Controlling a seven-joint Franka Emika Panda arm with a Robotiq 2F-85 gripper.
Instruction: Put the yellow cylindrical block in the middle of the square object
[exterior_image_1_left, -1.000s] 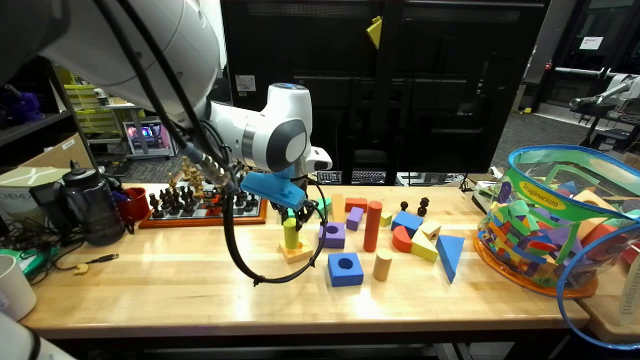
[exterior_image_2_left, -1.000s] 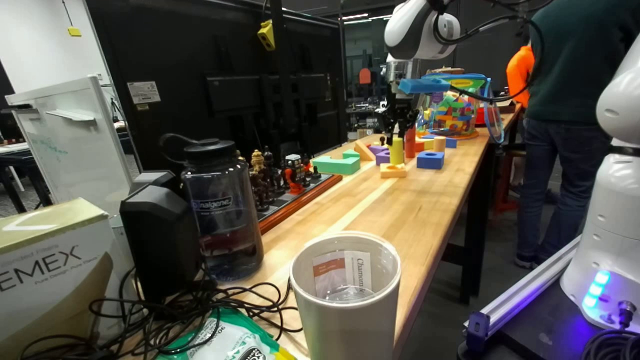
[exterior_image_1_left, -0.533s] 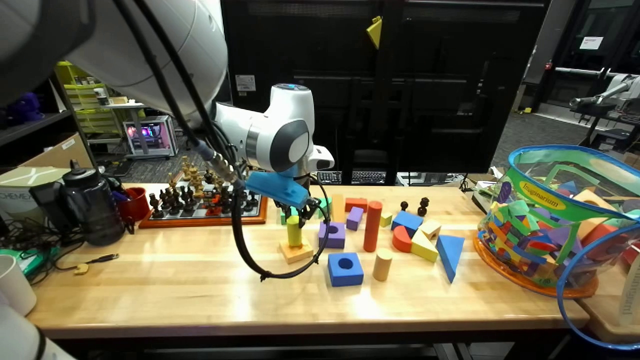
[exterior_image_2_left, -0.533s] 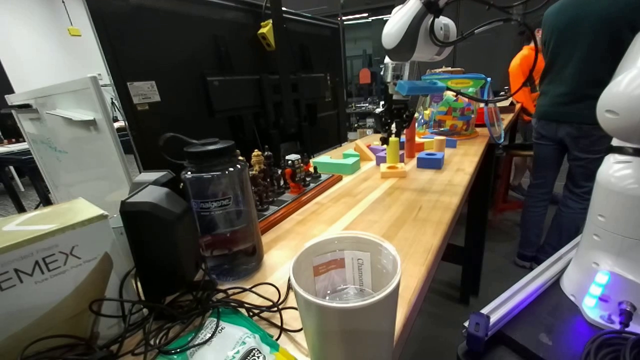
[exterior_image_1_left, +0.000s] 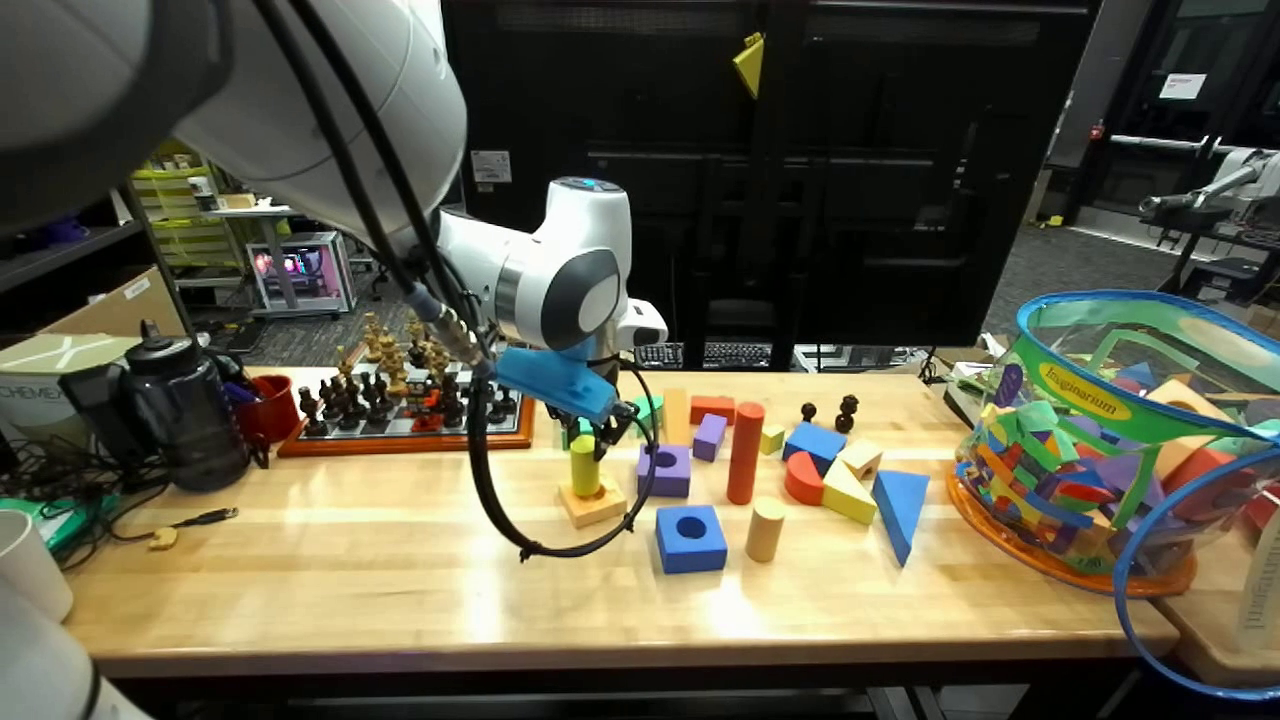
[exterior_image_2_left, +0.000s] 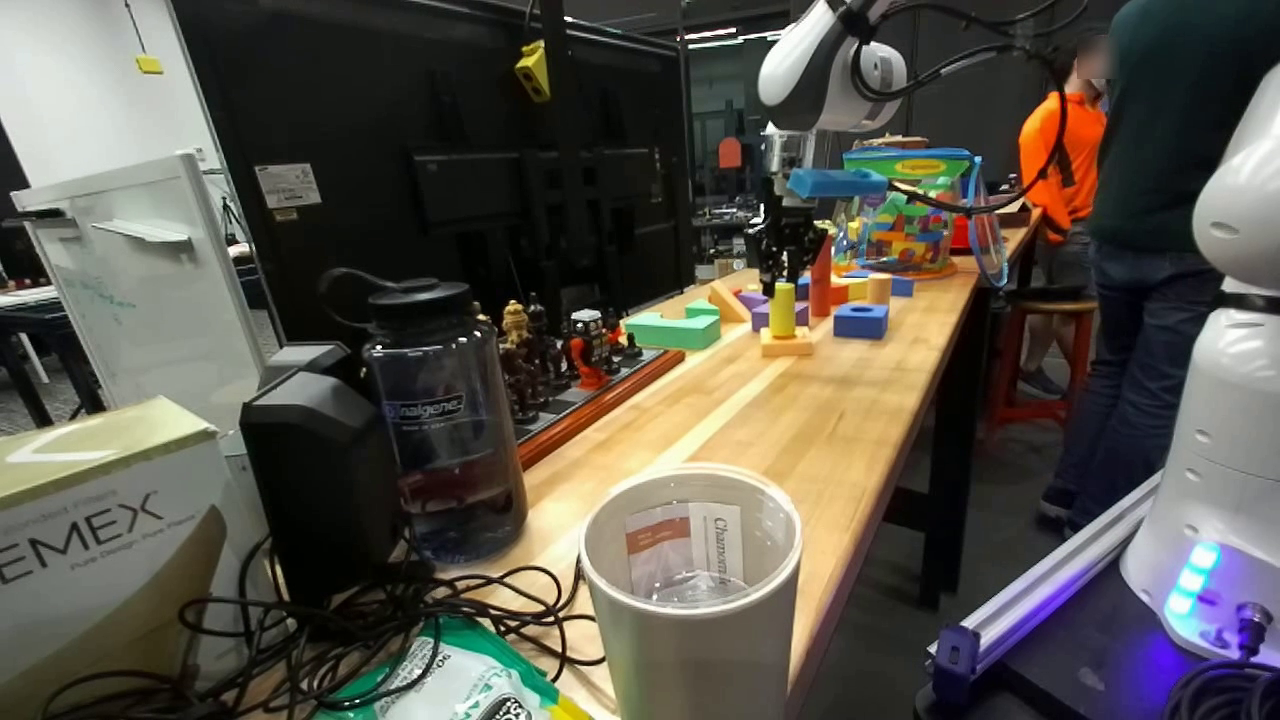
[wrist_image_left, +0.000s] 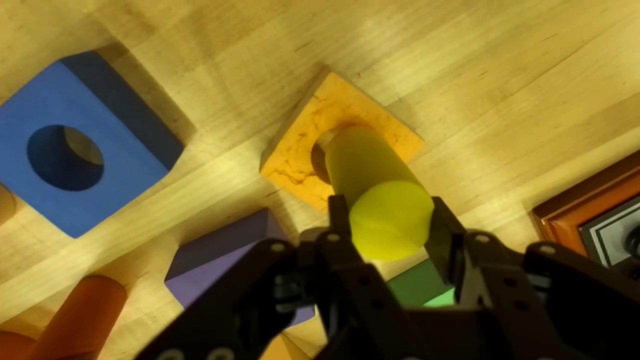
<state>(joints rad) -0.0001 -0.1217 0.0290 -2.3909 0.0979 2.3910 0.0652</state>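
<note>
Wooden table (exterior_image_1_left: 350, 590) lies across the lower half of the frame in an exterior view. Cylinder (wrist_image_left: 392, 221) right of centre in wrist view, foot over the square (wrist_image_left: 320, 117); not seated, by my judgement; contact unclear. Gripper (wrist_image_left: 389, 209) pinches its upper end. Crescent of hole (wrist_image_left: 319, 162) shows left of the foot: advise nudging left, holding upright, lowering gently, releasing only once it drops in. Blue block (wrist_image_left: 107, 135) at frame left, apart from the square.
</note>
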